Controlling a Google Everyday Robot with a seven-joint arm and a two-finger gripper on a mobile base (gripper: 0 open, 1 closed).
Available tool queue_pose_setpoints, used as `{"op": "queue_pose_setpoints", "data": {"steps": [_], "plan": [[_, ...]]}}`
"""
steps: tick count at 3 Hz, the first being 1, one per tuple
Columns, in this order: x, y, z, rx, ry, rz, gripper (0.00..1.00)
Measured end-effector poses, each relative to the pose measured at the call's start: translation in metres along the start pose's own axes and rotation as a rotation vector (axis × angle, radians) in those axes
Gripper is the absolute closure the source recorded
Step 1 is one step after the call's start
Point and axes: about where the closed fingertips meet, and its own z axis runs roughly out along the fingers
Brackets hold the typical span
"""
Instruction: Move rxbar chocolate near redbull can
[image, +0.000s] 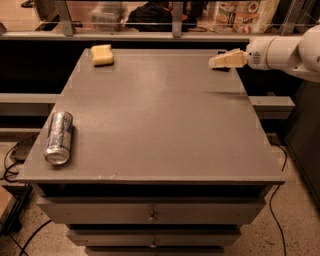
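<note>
The redbull can (59, 137) lies on its side at the front left of the grey table (160, 110), silver with bluish patches, its top towards the front edge. The rxbar chocolate (223, 68) is at the far right corner. It is almost wholly hidden by my gripper, and only a dark sliver shows under it. My gripper (216, 62), cream-coloured on a white arm, reaches in from the right and sits over the bar, far from the can.
A yellow sponge block (102, 54) lies at the far left corner. Drawers (150, 215) are under the table top. A rail and shelf with packages run behind the table. Cables lie on the floor at left and right.
</note>
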Motion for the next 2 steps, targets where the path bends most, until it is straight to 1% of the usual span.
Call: {"op": "queue_pose_setpoints", "data": {"steps": [1,2], "plan": [[0.008,-0.010,0.028,0.036,-0.005,0.025,0.00],[0.019,-0.018,0.050,0.065,0.007,0.052,0.00]]}}
